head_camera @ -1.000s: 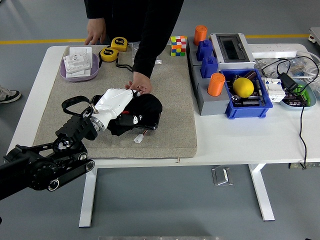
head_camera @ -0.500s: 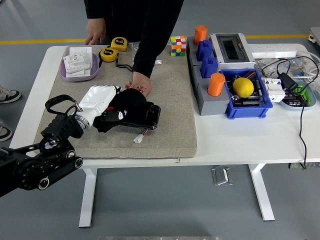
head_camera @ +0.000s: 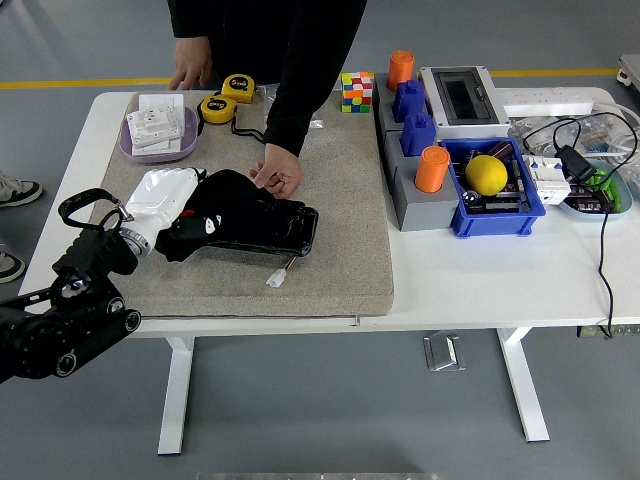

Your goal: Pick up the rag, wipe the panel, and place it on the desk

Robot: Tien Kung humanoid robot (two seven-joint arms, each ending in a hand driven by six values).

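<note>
My left hand [head_camera: 165, 205], white, is shut on a black rag [head_camera: 215, 200] and presses it on the left end of a dark flat panel [head_camera: 285, 225] that lies on the grey mat [head_camera: 340, 200]. The rag covers the panel's left half. A person's hand [head_camera: 278, 172] rests on the panel's far edge and holds it down. My right hand is out of view.
A purple tray [head_camera: 160, 135] with white packets and two yellow tape measures [head_camera: 218, 105] stand at the back left. A Rubik's cube [head_camera: 356, 91], grey block with blue and orange parts [head_camera: 415, 150], blue bin with yellow ball [head_camera: 487, 174] and cables lie at the right.
My left hand has dragged the rag leftward across the panel, from its middle to its left end. The person's hand has stayed on the panel's far edge.
</note>
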